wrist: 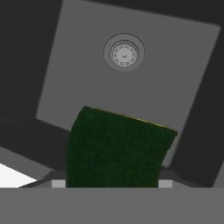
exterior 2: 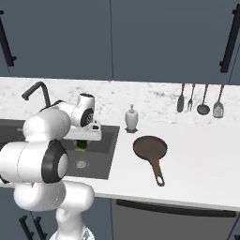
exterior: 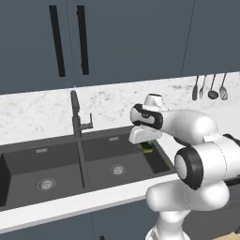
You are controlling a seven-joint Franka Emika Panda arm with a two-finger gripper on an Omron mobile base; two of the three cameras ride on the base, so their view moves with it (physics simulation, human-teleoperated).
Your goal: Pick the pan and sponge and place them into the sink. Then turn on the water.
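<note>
My gripper point(exterior: 146, 142) is shut on the sponge point(exterior: 147, 147), a small dark green block with a thin yellow edge. It hangs over the right basin of the dark grey sink point(exterior: 98, 159), near that basin's right wall. In the hand view the sponge point(wrist: 116, 148) covers the lower middle, with the round metal drain point(wrist: 124, 52) beyond it. In the right base view the gripper point(exterior 2: 82, 141) holds the sponge point(exterior 2: 82, 146) above the sink point(exterior 2: 101, 152). The reddish-brown pan point(exterior 2: 150, 147) lies on the white counter right of the sink, handle toward the front. No stream comes from the faucet point(exterior: 75, 115).
A white soap dispenser point(exterior 2: 131, 118) stands behind the pan near the sink's corner. Several dark utensils point(exterior 2: 199, 99) hang on the marble backsplash to the right. Dark cabinets run above. The left basin point(exterior: 42, 168) has its own drain.
</note>
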